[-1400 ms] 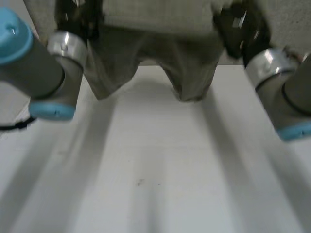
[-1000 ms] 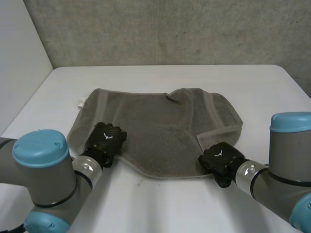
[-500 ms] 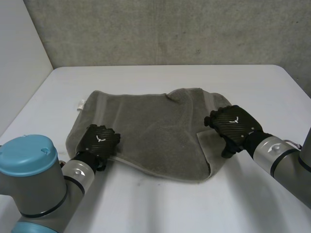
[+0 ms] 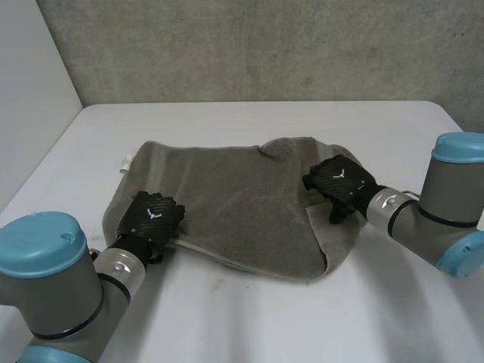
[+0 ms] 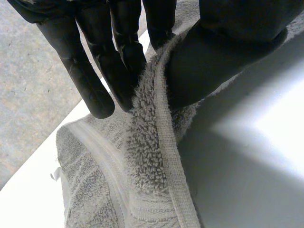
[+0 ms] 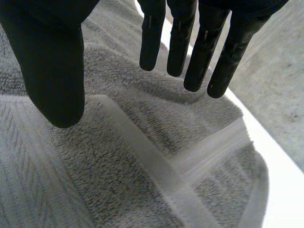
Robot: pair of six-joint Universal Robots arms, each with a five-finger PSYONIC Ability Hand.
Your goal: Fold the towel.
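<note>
Gray towel (image 4: 234, 204) lies rumpled in the middle of the white table (image 4: 249, 325). L hand (image 4: 153, 215) is at the towel's near edge, by its left end, w/ fingers & thumb pinching that edge. R hand (image 4: 338, 180) is over the towel's right side, fingers straight, thumb apart, holding nothing.

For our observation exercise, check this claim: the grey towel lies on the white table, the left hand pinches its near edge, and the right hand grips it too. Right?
Not quite: the right hand is open, fingers straight over the towel, gripping nothing, as the right wrist view shows. The towel does lie on the table, and the left hand pinches its near edge.
</note>
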